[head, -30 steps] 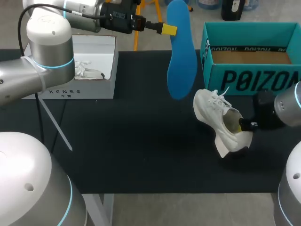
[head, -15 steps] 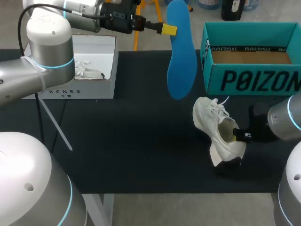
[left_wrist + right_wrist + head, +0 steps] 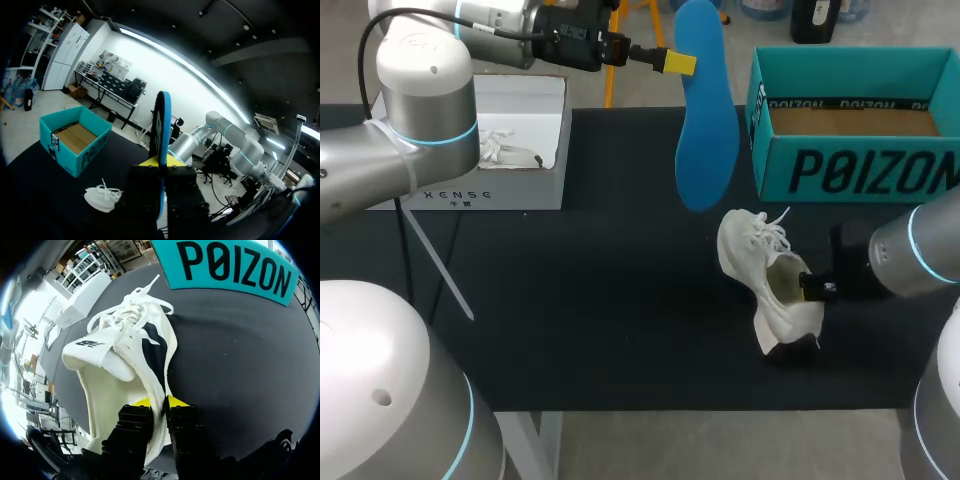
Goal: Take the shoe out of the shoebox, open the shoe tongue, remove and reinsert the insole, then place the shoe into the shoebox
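The left fingers (image 3: 677,64) clamp an upright blue foam insole (image 3: 706,130) aloft; the right fingers (image 3: 177,401) pinch the white laced sneaker (image 3: 767,268) by its collar, near the black-lettered teal shoebox (image 3: 860,172).

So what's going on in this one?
The robot is partway through the insole step. The left end effector is shut on the blue insole and holds it upright in the air, out of the shoe. The right end effector is shut on the heel wall of the white shoe, which is tilted on the black table just in front of the teal shoebox. The insole is not yet back in the shoe.
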`<state>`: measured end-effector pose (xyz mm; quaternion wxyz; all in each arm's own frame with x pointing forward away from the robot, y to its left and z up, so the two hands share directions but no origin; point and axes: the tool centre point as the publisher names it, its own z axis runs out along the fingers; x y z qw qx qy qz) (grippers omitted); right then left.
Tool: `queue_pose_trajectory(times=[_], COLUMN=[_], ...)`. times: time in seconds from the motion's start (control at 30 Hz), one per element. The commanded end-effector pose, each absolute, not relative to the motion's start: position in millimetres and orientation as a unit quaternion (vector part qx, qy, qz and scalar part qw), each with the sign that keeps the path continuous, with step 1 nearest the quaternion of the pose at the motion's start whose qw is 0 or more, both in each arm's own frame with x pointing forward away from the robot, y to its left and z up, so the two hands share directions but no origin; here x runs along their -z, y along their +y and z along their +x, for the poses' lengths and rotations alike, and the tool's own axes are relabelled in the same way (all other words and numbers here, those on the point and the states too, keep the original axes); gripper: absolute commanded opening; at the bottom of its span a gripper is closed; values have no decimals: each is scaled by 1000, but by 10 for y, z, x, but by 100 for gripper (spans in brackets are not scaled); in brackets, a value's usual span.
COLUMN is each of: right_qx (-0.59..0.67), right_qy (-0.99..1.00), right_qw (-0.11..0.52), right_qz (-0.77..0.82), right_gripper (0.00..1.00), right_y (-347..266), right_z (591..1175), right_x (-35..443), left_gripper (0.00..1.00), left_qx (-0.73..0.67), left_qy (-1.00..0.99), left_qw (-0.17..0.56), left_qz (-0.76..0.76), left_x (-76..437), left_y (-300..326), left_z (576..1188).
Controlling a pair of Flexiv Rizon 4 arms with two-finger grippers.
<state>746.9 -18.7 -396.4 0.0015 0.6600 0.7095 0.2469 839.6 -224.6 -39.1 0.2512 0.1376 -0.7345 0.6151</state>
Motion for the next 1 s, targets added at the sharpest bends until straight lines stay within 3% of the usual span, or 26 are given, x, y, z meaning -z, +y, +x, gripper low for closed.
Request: queue_pose_trajectory(times=[0.03, 0.3, 0.4, 0.43, 1.0], right_qx=[-259, -305, -339, -382, -382], right_qy=[702, 701, 705, 688, 688], right_qw=[9, 1, -36, -78, -78], right_qz=[663, 644, 622, 613, 613], right_gripper=[100, 100, 100, 100, 100], right_y=[-174, -202, -150, -100, -100], right_z=[7402, 7478, 7554, 7586, 7586], right_x=[3861, 3290, 3097, 3020, 3020], left_gripper=[0, 0, 0, 0, 0], left_qx=[-615, -615, -615, -615, -615], left_qy=[-735, -735, -735, -735, -735], left_qw=[251, 251, 251, 251, 251], left_qz=[138, 138, 138, 138, 138], left_x=[390, 390, 390, 390, 390], left_y=[-2250, -2250, -2250, -2250, -2250], left_z=[8395, 8395, 8395, 8395, 8395])
